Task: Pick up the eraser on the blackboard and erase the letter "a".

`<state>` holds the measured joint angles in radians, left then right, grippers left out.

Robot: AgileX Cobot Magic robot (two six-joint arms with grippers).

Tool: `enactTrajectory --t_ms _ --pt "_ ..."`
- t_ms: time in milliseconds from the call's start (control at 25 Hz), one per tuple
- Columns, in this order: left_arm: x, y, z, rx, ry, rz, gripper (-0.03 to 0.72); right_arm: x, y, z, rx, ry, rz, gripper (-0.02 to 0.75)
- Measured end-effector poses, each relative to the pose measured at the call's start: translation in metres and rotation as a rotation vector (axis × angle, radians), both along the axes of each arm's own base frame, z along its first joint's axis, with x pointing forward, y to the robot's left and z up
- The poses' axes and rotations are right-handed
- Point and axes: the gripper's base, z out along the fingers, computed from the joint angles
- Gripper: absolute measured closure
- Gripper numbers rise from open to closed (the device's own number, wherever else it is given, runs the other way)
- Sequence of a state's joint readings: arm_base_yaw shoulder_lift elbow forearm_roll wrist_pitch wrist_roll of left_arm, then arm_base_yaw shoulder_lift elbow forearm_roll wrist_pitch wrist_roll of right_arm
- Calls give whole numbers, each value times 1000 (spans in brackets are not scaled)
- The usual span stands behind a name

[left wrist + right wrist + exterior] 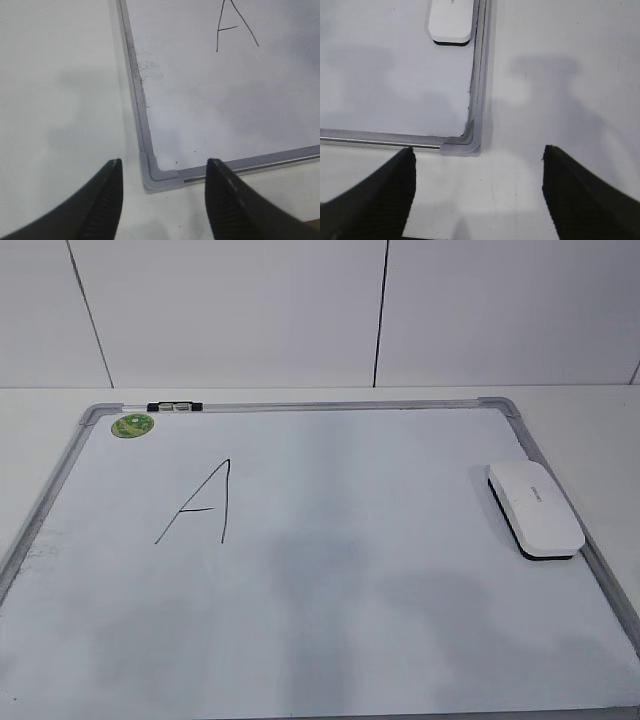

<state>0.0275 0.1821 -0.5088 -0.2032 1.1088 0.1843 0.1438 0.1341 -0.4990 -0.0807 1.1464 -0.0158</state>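
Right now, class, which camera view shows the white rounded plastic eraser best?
The exterior view: the whole white rounded plastic eraser shows, by the board's right frame. The right wrist view catches only one end, cut off at the top. The left wrist view misses it.

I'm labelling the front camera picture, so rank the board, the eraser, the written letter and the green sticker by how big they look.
1. Board
2. Eraser and letter, which look alike in size, so I won't rank them
3. Green sticker

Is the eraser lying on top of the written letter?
No, the eraser sits by the board's right edge, apart from the letter on the left.
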Motion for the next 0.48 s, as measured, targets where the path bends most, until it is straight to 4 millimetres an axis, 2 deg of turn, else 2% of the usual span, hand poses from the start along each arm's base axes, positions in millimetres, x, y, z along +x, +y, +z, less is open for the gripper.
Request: enactTrajectory --t_ms 240,480 --pt "0 0 0 0 0 0 287 0 0 0 0 0 -6 144" --pt "-4 0 0 1 -27 4 311 -1 -1 0 0 -1 -116 143"
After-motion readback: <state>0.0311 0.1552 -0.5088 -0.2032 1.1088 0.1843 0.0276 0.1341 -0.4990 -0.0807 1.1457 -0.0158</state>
